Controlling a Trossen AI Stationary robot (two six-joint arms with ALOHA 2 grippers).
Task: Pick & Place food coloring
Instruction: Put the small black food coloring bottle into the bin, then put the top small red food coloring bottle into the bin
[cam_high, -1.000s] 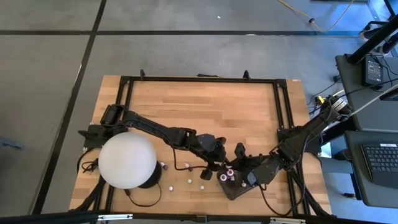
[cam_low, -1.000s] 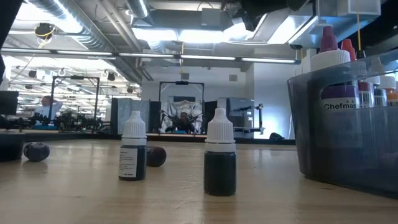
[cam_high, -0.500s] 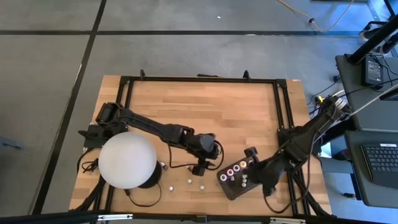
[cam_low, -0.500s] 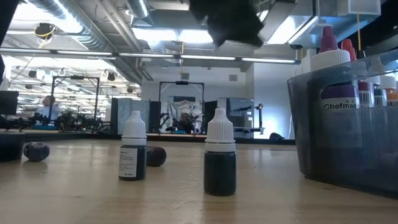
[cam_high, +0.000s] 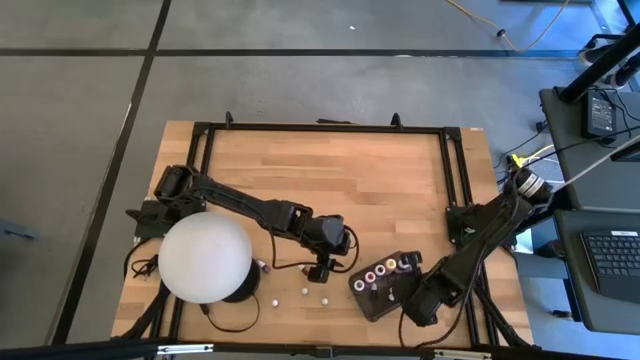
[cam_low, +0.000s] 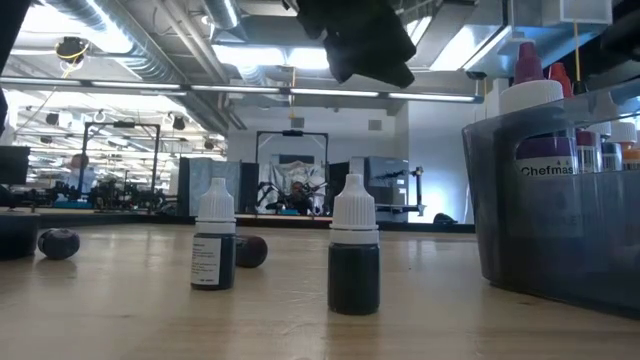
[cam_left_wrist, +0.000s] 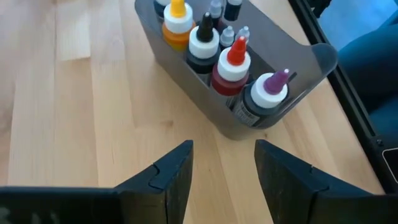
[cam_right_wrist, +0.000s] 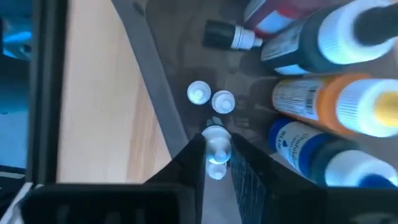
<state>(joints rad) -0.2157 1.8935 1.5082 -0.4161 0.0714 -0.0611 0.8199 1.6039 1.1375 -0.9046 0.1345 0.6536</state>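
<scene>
The food coloring bottles stand packed in a dark grey tray (cam_left_wrist: 280, 93), with purple (cam_left_wrist: 268, 93), red (cam_left_wrist: 233, 62) and orange (cam_left_wrist: 177, 25) tops. Two white-topped dark bottles (cam_low: 214, 248) (cam_low: 354, 258) stand upright on the table, left of the tray (cam_high: 372, 296). My left gripper (cam_left_wrist: 224, 171) hangs open above the table just left of the tray, nothing between its fingers. My right gripper (cam_right_wrist: 216, 163) points steeply down over the tray's right end (cam_high: 410, 288), shut on a tiny white-topped bottle (cam_right_wrist: 216, 142). My right gripper pinches the tiny bottle's white cap (cam_right_wrist: 216, 138) between its two fingers, coming from above and pointing steeply down. The bottle is inside the tray, next to two other small white caps (cam_right_wrist: 199, 93). Whether it rests on the tray floor I cannot tell.
A big white dome (cam_high: 205, 257) stands at the table's near left corner. Several tiny bottles (cam_high: 305, 292) are scattered on the wood between the dome and the tray. The far half of the table (cam_high: 330, 170) is bare wood, framed by black rails.
My left gripper has drawn back from the tray toward the table's left and then kept still. My right gripper has swung from the tray's left part toward its right end, sunk and tipped steeply downward, rolling as it went.
</scene>
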